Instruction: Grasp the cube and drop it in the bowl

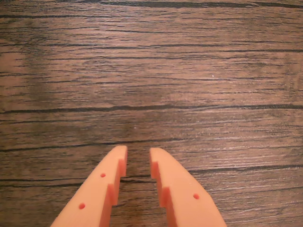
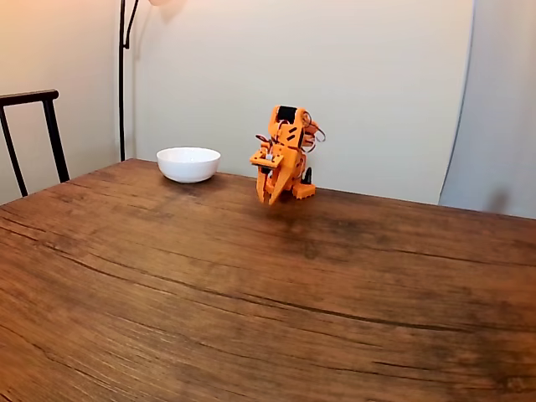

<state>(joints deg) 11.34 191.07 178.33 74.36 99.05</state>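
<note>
Wrist view looks down on dark-grained wooden table boards; the orange gripper enters from the bottom centre of the frame with its two fingertips a narrow gap apart and nothing between them, only bare wood showing in the slot; fixed view places the folded orange arm at upper centre of the frame, near the table's far edge, with the gripper pointing down just above the surface; the white bowl stands to the arm's left in that frame, near but apart from it; the bowl's inside is hidden by its rim from this low angle.

I can see no cube on the table, so I cannot tell where it is; it may lie inside the bowl, which would fit a finished drop, or it may lie outside both frames, which would fit a stage before the grasp; the pictures do not settle which.

As a judgement only: a cube for this small gripper is likely light and stiff, best taken across two opposite flat faces near its middle, squarely, so it does not twist out; the glazed-looking bowl seems hard and could slide if nudged.
</note>
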